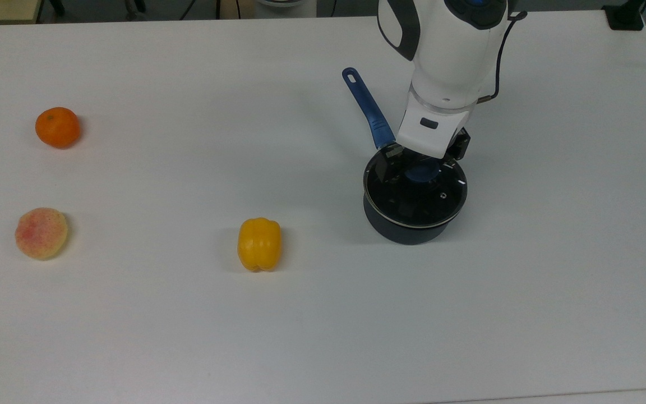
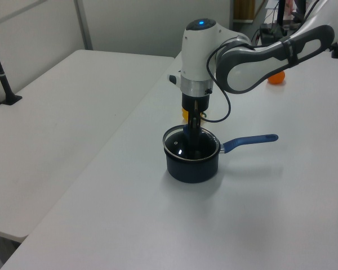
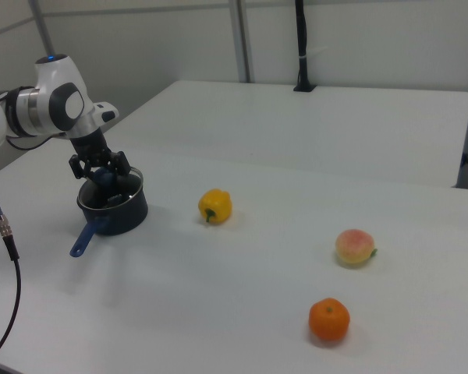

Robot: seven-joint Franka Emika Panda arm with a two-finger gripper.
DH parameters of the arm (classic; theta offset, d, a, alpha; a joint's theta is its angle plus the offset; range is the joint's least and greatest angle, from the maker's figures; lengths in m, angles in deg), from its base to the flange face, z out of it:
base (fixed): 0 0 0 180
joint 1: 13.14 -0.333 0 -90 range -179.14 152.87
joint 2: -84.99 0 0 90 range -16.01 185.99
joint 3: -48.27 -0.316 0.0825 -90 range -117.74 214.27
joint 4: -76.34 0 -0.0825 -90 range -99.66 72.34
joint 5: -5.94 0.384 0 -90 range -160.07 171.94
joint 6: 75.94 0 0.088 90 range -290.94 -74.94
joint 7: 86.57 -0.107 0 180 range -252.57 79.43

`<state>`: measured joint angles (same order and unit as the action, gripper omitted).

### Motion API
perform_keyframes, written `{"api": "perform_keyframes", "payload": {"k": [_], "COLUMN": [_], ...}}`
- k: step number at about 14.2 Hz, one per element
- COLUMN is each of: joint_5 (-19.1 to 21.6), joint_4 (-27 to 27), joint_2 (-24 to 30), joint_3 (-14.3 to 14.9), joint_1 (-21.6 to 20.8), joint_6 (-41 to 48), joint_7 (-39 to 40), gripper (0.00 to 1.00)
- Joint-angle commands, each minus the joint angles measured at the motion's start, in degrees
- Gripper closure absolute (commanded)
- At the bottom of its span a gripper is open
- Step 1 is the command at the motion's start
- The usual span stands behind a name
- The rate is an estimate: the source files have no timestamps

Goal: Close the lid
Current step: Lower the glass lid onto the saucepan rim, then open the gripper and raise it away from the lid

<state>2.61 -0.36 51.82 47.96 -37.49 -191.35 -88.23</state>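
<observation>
While lid (image 1: 416,196) sits slightly tilted on dark saucepan (image 1: 407,227), one edge raised off its rim, your gripper (image 1: 425,168) stands upright over blue knob (image 1: 421,173), fingers apart on either side of it. Saucepan's blue handle (image 1: 367,108) points toward top view's upper left. Across white table (image 1: 188,314), well apart toward top view's left: yellow pepper (image 1: 259,244), peach (image 1: 41,233), orange (image 1: 57,127).
</observation>
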Motion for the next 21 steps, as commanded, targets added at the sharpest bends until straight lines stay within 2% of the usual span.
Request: {"api": "perform_keyframes", "payload": {"k": [1,3,4,6,7,8,13,16,19,21], "joint_5": [0.0,0.1,0.2,0.0,0.0,0.0,0.4,3.0,4.8,5.0], "joint_4": [0.5,0.4,0.2,0.2,0.2,0.2,0.0,-4.1,-7.2,-11.2], "joint_2": [0.6,0.6,0.5,0.6,0.6,0.6,2.2,9.7,18.5,24.4], "joint_3": [-0.7,-0.7,-0.7,-0.7,-0.7,-0.7,-0.7,-0.7,-0.7,-0.7], "joint_1": [0.1,0.2,0.2,0.1,0.1,0.1,0.3,1.5,4.0,5.6], "joint_6": [2.0,2.0,2.0,2.0,2.1,2.1,2.3,5.4,14.7,19.1], "joint_7": [-1.1,-1.1,-1.1,-1.1,-1.1,-1.1,-1.1,-1.1,-1.2,-1.3], "gripper": [0.76,0.74,0.61,0.55,0.41,0.00,0.00,0.00,0.00,0.00]}}
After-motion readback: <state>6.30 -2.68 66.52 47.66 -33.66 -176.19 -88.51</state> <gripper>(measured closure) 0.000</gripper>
